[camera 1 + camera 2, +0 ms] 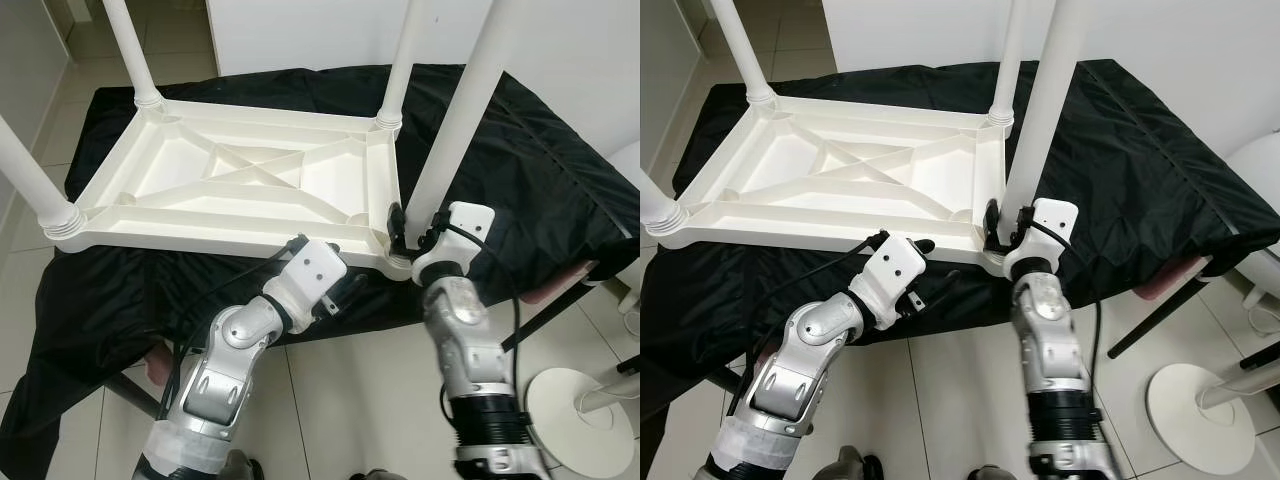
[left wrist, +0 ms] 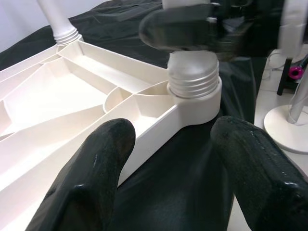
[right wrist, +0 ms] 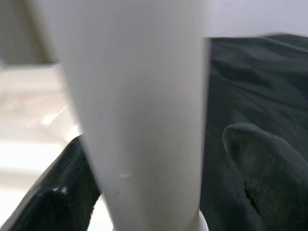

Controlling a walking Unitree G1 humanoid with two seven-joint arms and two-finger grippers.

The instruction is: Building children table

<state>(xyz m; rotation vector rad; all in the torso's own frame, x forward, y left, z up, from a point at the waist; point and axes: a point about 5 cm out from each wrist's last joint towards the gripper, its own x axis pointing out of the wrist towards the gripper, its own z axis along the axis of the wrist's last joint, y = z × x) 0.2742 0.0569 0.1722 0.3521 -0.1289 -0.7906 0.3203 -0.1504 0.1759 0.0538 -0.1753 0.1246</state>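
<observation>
A black cloth (image 1: 520, 180) covers the worktop across the middle of the head views, and on it lies the white plastic children's table top (image 1: 250, 185), upside down with its ribbed underside showing. Three legs already stand in its corner sockets: one at the upper left (image 1: 130, 50), one at the left edge (image 1: 30, 180), one at the upper centre (image 1: 405, 60). The fourth leg (image 1: 465, 110) leans in from the upper right, its threaded foot sitting in the near-right corner socket (image 2: 195, 98).

The right hand (image 1: 408, 228), at centre right, is open around this fourth leg low down, one black finger on each side of it. The left hand (image 2: 175, 163), lower centre, is open, its two fingers (image 2: 96, 163) spread to either side of the table top's near rim and touching nothing.

The leg looks tilted rather than square to the socket, so the likely fault is cross-threading: turning it at this angle could jam the threads or leave it seated crooked. With the left hand not bracing the rim, the light table top may also slide or spin on the slick cloth when the leg is twisted.
</observation>
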